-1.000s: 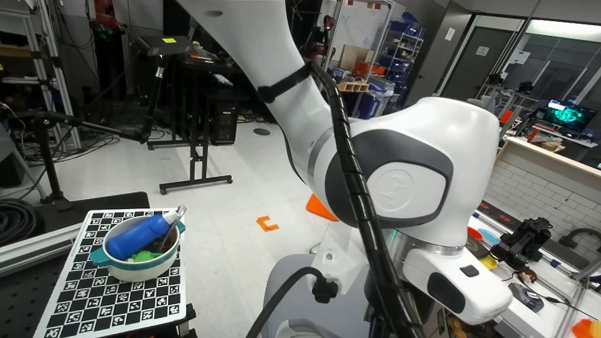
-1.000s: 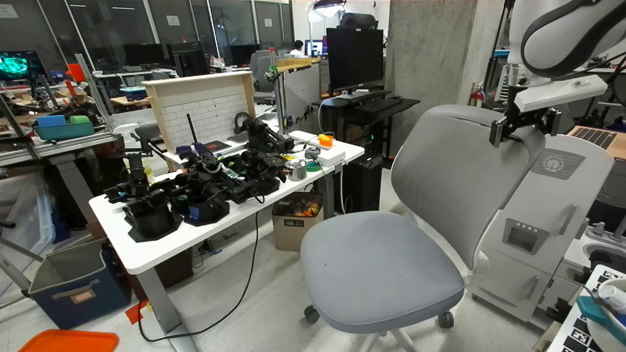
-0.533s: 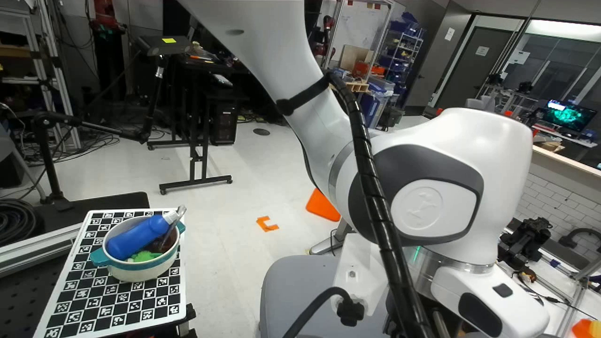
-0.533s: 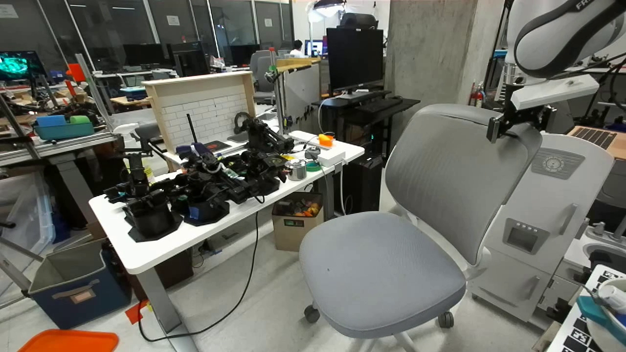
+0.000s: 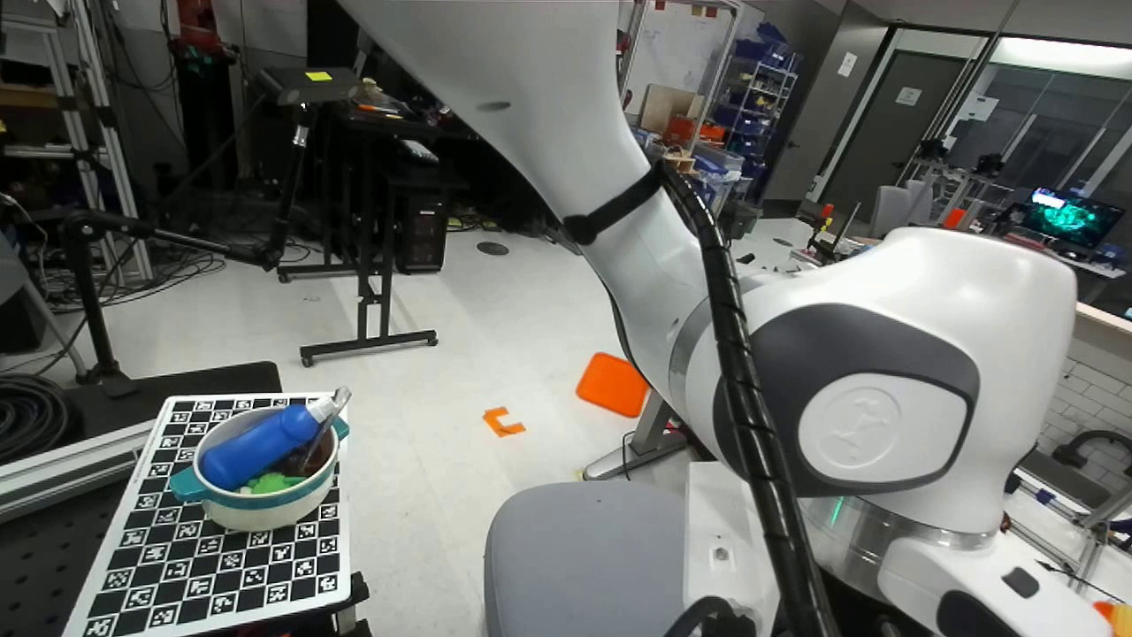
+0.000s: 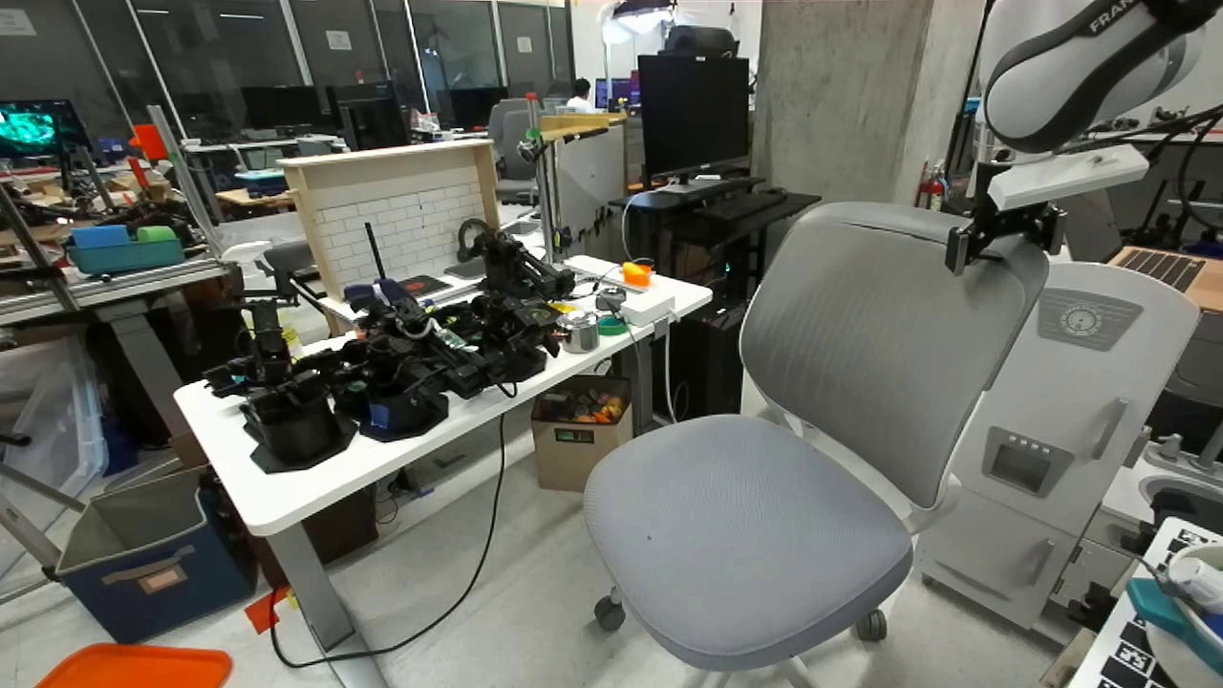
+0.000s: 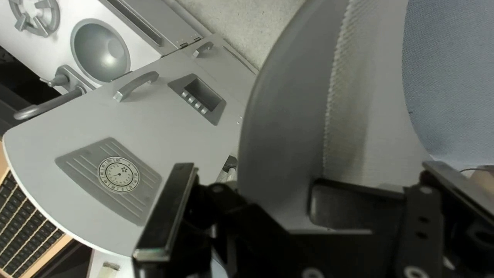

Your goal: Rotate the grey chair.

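The grey chair stands on the floor, its light-grey backrest upright and its blue-grey seat facing the desk in an exterior view. Part of the seat also shows in an exterior view beside the arm, which hides the backrest there. My gripper is at the top edge of the backrest. In the wrist view the gripper is wide open, its fingers far apart on either side of the backrest. The backrest's top edge lies between them, close to the palm. I cannot tell whether either finger touches it.
A grey toy kitchen stands right behind the backrest. A white desk with black robot arms is opposite the seat. A bowl with a blue bottle sits on a checkered board. An orange tray lies on the floor.
My arm and gripper have moved steadily sideways. The backrest has swung along with the gripper, away from the toy kitchen, and the seat has turned slightly. The gripper has stayed open.
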Robot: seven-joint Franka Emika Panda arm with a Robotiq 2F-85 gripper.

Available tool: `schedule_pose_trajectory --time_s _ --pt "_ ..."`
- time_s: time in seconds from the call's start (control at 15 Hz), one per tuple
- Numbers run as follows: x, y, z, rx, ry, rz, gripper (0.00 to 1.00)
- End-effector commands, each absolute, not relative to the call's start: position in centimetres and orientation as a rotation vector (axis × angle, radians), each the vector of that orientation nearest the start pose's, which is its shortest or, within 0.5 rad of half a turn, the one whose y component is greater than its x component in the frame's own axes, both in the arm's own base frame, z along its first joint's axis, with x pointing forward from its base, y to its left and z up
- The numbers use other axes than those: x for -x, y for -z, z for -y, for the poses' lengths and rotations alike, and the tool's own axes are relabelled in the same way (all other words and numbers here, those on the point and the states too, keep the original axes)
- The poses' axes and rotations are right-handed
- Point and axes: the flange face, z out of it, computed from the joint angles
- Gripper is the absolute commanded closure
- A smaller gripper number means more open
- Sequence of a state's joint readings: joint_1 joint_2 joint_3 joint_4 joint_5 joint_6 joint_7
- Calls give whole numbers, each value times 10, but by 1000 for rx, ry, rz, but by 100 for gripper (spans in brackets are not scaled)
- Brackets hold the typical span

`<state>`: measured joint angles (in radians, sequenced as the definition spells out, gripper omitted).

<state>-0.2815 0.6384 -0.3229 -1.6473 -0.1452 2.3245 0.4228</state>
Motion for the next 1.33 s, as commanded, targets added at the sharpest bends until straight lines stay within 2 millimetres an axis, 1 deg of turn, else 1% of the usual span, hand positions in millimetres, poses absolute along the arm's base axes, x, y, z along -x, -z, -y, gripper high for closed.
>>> schedule_pose_trajectory --time_s 0.0,0.2,0.33,0.47,0.67,0.87,1.0,1.27 --pt "-593 -238 397 3121 14 -1457 100" --pt "-603 -240 401 3135 21 -1441 100" --pt "-609 -240 403 3146 30 -1434 95" --pt "-614 -240 406 3155 38 -1431 94" --pt "-620 -238 409 3168 46 -1427 95" --pt "-627 -238 411 3180 59 -1420 93" --pt "-632 -238 412 3185 69 -1416 93" --pt "-639 -239 412 3203 81 -1397 96"
